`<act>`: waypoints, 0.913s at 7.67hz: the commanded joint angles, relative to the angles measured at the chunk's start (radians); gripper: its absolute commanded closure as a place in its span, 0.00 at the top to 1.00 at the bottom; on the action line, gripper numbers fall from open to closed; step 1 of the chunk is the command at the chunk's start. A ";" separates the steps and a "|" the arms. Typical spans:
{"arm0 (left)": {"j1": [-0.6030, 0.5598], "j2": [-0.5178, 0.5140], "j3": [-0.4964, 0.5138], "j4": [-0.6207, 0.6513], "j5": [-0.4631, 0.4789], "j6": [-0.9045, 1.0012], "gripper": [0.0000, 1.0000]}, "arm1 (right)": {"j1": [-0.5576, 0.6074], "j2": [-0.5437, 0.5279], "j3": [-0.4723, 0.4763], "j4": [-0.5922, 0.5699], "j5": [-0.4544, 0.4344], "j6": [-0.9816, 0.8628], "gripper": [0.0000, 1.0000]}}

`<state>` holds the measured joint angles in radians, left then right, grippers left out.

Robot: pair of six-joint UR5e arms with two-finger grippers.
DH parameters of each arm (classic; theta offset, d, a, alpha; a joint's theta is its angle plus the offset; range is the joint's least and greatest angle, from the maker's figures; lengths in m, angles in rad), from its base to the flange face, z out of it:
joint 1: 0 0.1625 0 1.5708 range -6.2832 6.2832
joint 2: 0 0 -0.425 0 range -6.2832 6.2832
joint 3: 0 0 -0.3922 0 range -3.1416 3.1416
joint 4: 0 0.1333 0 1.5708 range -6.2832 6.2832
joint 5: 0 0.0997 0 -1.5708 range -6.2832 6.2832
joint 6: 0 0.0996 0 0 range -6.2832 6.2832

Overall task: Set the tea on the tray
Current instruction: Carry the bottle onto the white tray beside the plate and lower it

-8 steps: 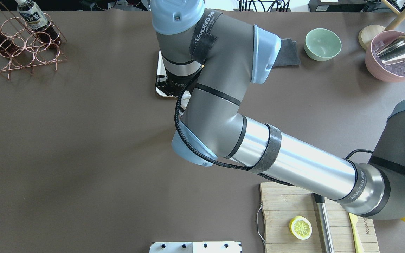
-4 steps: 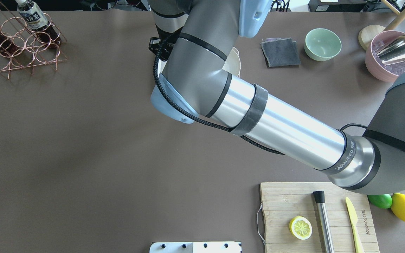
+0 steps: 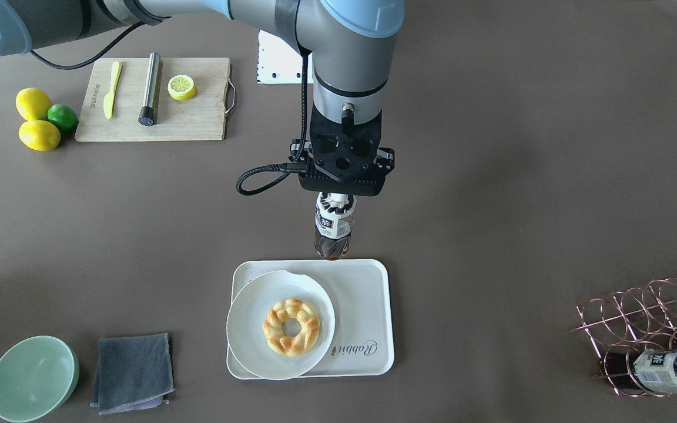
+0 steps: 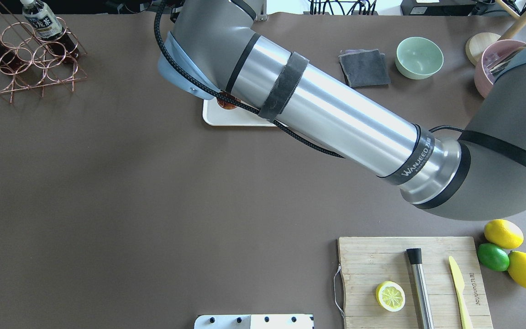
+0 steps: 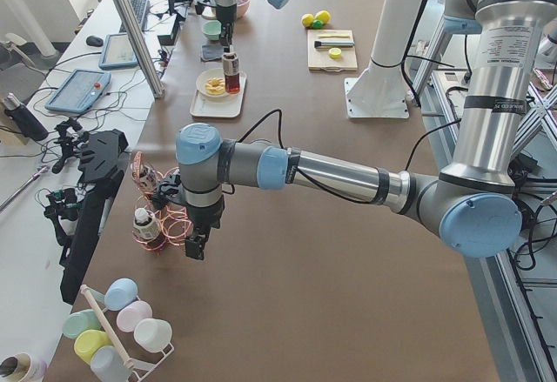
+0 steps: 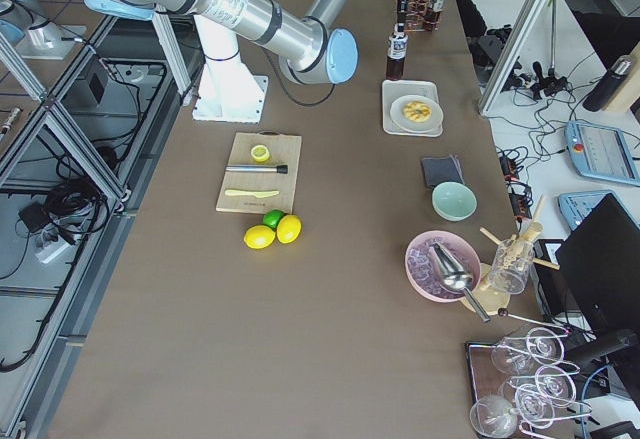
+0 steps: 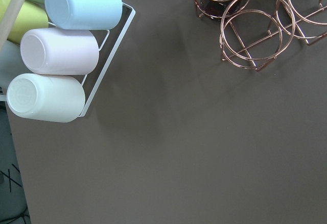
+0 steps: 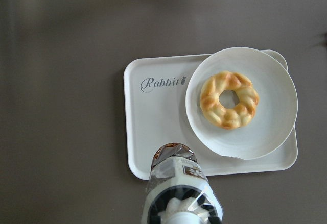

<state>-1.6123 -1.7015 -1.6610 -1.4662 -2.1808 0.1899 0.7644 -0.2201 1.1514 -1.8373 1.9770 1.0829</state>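
Observation:
My right gripper (image 3: 336,201) is shut on the white cap of the tea (image 3: 333,232), a small clear bottle of reddish-brown liquid. It holds the bottle upright over the robot-side rim of the cream tray (image 3: 364,294). The right wrist view shows the tea (image 8: 178,183) over the near rim of the tray (image 8: 153,127), beside the "Rabbit" script. The overhead view shows only the tray's corner (image 4: 219,119) under the arm. My left gripper (image 5: 196,244) hangs by the copper rack (image 5: 161,225); I cannot tell whether it is open or shut.
A white plate (image 3: 250,346) with a braided ring pastry (image 3: 291,326) fills the tray's other half. More tea bottles lie in the copper rack (image 4: 21,64). A grey cloth (image 3: 133,373), a green bowl (image 3: 32,379), a cutting board (image 4: 411,283) and cups (image 7: 61,50) are around.
My right arm has swung toward the table's far side in the overhead view. The tray's corner and the bottle's base now show under it, and the lemons and lime are uncovered.

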 commanded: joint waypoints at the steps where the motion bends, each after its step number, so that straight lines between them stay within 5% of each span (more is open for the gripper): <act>1: -0.018 -0.001 0.013 0.000 0.003 -0.003 0.97 | 0.036 0.073 -0.224 0.146 0.020 -0.063 0.00; 7: -0.043 -0.001 0.020 -0.002 0.004 -0.001 0.97 | 0.016 0.090 -0.383 0.317 0.011 -0.080 0.00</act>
<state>-1.6536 -1.7018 -1.6425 -1.4680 -2.1773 0.1887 0.7893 -0.1310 0.7833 -1.5459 1.9939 1.0050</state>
